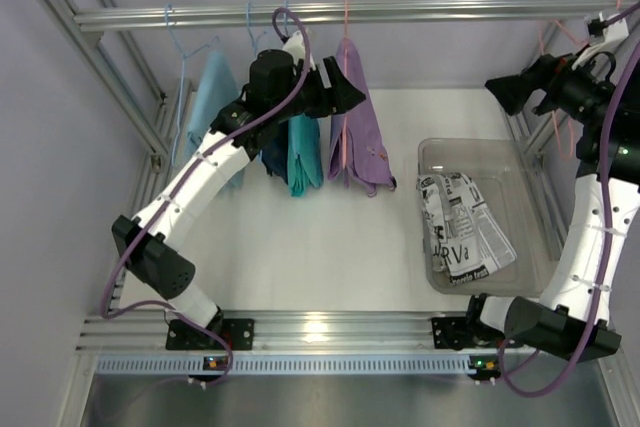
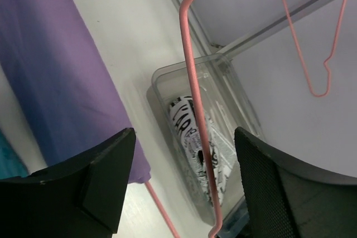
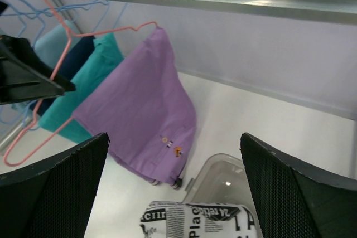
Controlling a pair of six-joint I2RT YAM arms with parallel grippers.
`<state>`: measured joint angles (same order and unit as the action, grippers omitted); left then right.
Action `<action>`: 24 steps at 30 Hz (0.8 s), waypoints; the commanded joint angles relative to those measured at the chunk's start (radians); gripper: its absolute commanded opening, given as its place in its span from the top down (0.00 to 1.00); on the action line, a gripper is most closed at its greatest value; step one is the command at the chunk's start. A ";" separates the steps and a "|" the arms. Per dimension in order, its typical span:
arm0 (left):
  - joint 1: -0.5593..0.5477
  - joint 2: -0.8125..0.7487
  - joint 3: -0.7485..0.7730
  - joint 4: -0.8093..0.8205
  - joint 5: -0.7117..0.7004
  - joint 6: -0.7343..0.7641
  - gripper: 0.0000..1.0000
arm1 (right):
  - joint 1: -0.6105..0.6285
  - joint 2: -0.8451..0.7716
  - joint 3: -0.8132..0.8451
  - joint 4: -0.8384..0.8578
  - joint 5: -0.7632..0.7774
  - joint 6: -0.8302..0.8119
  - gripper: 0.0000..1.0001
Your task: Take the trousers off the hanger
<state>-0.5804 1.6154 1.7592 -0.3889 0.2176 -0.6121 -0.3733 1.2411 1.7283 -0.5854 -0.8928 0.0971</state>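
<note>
Thin pink wire hanger (image 1: 345, 152) carrying purple trousers (image 1: 367, 137), hooked on the metal rail (image 1: 450, 12) above the table (image 1: 320, 247).
Hanger: one slender pink wire, hook top over the rail, sloping shoulders and a lower bar. The trousers are folded over it and hang on its right side, with small buttons showing near the hem. Neighbours on the rail to the left: teal garment (image 1: 305, 152), navy garment (image 1: 275, 157), light-blue garment (image 1: 215, 97). Left pincer (image 2: 184, 135): fingers spread, the pink wire passing between them with a gap on each side, trousers just beside. Right pincer (image 3: 174, 137): fingers spread wide, gripping nothing, well apart from the hanger. Clear bin (image 1: 432, 152) on the table holds a newsprint-patterned cloth (image 1: 465, 232).
</note>
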 commanded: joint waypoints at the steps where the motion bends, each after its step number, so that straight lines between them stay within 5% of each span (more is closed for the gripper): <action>1: -0.001 0.023 0.051 0.152 0.072 -0.098 0.25 | 0.026 -0.066 -0.089 0.065 -0.118 0.078 0.00; 6: 0.001 0.029 -0.001 0.315 0.143 -0.169 0.44 | 0.053 -0.107 -0.167 -0.010 -0.173 0.009 0.01; 7: 0.001 0.037 0.002 0.329 0.144 -0.179 0.57 | 0.059 -0.117 -0.185 -0.043 -0.175 -0.019 0.01; 10: 0.001 0.046 0.008 0.350 0.149 -0.205 0.70 | 0.069 -0.137 -0.217 -0.077 -0.175 -0.059 0.01; 14: 0.001 0.052 0.031 0.360 0.155 -0.230 1.00 | 0.076 -0.157 -0.256 -0.088 -0.175 -0.068 0.01; 24: 0.001 0.023 0.106 0.380 0.155 -0.291 1.00 | 0.157 -0.215 -0.400 -0.013 -0.172 -0.031 0.01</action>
<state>-0.5766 1.6901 1.7741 -0.1722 0.3515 -0.8753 -0.2569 1.0603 1.3464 -0.6415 -1.0527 0.0635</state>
